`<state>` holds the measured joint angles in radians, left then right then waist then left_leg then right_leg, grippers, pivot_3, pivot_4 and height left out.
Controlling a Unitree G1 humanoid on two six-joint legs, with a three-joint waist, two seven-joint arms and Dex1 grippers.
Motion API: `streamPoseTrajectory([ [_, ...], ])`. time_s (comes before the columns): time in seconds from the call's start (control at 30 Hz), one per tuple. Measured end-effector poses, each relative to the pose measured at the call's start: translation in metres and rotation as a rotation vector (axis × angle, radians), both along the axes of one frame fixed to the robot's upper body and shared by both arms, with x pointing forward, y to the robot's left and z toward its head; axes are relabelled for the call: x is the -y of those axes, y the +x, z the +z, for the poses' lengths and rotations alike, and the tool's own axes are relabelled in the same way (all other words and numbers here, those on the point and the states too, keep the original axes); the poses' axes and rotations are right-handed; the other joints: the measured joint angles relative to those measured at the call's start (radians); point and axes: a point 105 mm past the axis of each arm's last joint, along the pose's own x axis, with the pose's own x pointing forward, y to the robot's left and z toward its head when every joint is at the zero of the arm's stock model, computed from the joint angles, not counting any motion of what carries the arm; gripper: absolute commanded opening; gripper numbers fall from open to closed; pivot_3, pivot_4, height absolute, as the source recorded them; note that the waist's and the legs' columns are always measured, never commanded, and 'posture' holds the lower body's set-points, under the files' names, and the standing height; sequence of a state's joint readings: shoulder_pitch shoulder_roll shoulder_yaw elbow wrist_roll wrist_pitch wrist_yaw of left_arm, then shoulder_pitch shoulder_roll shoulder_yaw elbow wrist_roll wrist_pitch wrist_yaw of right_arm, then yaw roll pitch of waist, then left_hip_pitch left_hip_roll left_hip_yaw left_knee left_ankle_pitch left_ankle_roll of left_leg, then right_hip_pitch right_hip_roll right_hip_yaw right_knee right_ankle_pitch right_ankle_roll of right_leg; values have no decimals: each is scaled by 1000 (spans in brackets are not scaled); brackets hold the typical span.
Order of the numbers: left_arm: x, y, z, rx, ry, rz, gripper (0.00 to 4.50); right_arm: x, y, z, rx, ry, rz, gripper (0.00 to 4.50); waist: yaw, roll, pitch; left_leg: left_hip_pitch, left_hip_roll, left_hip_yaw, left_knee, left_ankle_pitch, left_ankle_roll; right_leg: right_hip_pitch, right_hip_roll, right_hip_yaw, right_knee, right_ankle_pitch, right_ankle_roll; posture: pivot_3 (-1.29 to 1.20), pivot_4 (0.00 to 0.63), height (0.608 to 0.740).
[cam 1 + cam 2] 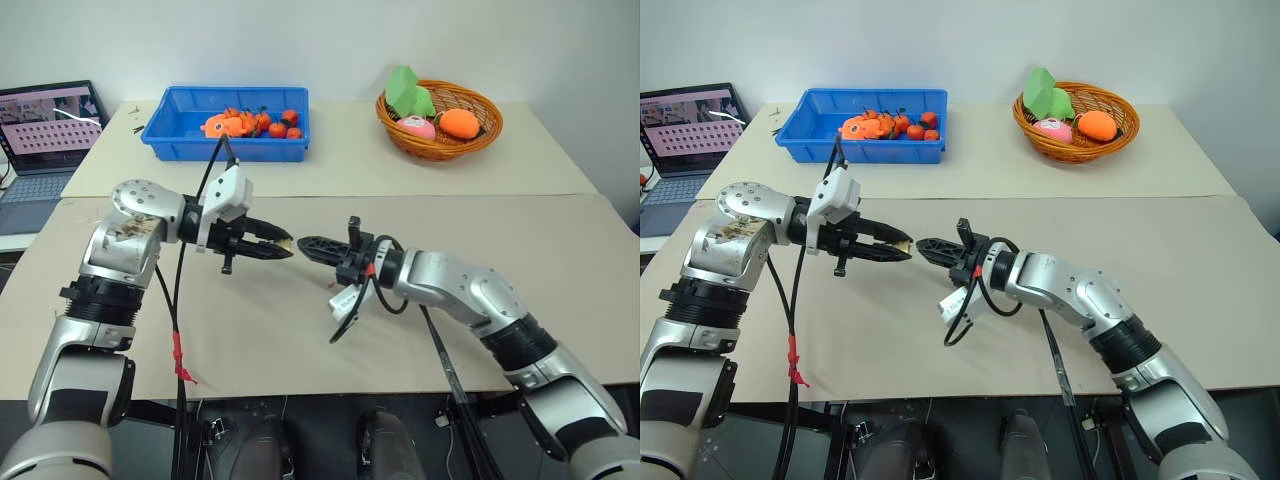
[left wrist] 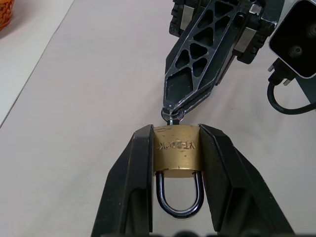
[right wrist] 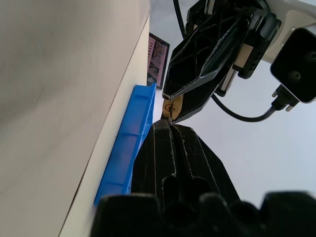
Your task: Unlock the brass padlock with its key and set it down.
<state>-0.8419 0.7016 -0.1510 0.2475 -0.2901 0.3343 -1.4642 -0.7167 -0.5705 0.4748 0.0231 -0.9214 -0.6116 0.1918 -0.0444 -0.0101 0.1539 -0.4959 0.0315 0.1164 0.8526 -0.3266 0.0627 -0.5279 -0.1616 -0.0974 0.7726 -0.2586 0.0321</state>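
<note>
From where I stand, the step in hand looks like the turning of the key, and the left side has to make that possible: the left gripper point(image 1: 268, 246) pinches the brass padlock point(image 2: 176, 150) across its flat body, held in the air above the bare table point(image 1: 300, 330) with the keyhole end facing the other arm and the shackle point(image 2: 179, 198) pointing back toward its own wrist. For the turn to go well I'd want that pinch to stay firm and motionless, since any slip of the body would only spin the lock along with the key. Just past the padlock's face sits the key point(image 2: 173, 117), a tiny pale sliver whose shank seems to enter the keyhole (how deep it sits I cannot tell). The right gripper point(image 1: 308, 245) has its fingers pressed together on the key's head, lined up nose to nose with the left one. My judgement is that the right wrist should roll about the key's own axis, gently and without pushing sideways, because so thin a blade could bend or pull out of the slot. As for the padlock itself, it is a small squarish block of dull yellow brass with stamped lettering on its face, lightly scuffed, and its dark rounded shackle is seated in the body, so it reads as locked for now.
</note>
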Motion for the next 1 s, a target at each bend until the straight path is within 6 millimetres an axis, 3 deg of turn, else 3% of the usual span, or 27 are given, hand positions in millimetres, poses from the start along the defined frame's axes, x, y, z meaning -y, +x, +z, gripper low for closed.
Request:
streamPoseTrajectory([
  [0.2, -1, 1, 0, -3, -1, 5, 857, -1, 0, 1, -48, 6, -7, 72, 0, 0, 0, 0, 0, 0, 0, 0, 0, 0, 0, 0, 0, 0, -1, 0, 150, 664],
  [0.73, -4, 2, 2, 9, 2, 22, 857, -9, 3, 7, -655, 206, -15, 72, 0, 0, 0, 0, 0, -1, 0, 0, 0, 1, 0, -1, 0, 1, -2, 0, 150, 664],
  [0.9, -5, 2, 2, 11, 1, 26, 857, -14, -1, 11, -793, 264, 4, 72, 0, 0, 0, 0, 0, -1, 0, 0, 0, 1, 0, -1, 0, 1, -2, 0, 150, 664],
  [1.0, -4, 3, 2, 13, -2, 30, 857, -22, -11, 24, -805, 304, 61, 72, 0, 0, 0, 0, 0, -1, 0, 0, 0, 1, 0, -1, -1, 1, -2, 0, 150, 664],
])
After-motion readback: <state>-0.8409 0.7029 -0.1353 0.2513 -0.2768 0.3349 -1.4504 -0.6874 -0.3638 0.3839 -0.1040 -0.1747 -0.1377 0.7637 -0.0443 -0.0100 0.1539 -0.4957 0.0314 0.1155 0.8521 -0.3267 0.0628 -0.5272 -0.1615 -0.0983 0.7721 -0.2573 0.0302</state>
